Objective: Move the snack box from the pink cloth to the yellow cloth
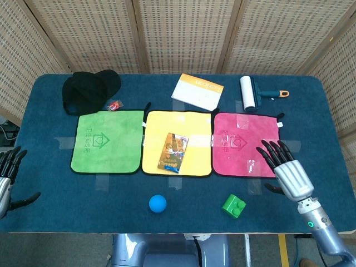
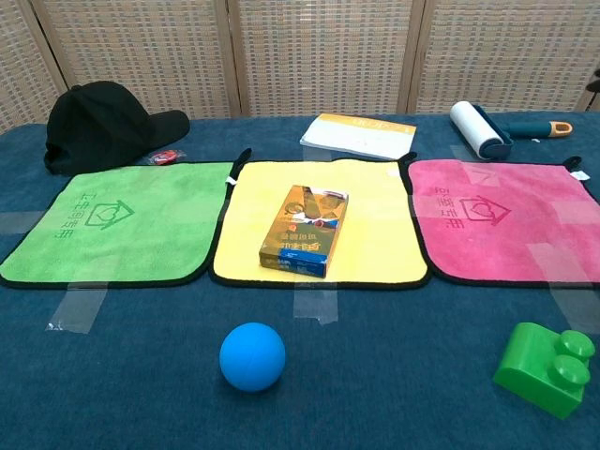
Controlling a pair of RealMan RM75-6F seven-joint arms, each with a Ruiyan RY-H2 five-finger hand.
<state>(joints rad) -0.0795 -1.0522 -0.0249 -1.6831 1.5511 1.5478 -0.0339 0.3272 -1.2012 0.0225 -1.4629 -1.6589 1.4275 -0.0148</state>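
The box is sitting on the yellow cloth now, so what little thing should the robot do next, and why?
Probably just draw the right robot hand back off the table to rest. The snack box lies flat on the yellow cloth, the pink cloth is bare, and both hands, the left robot hand too, are open and hold nothing, so nothing seems left to move.

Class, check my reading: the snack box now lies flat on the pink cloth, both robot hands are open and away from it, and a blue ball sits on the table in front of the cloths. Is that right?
Not quite. The snack box lies flat on the yellow cloth, not the pink cloth, as the chest view shows. The rest stands: the right robot hand and left robot hand are open and away from it, and the blue ball sits in front.
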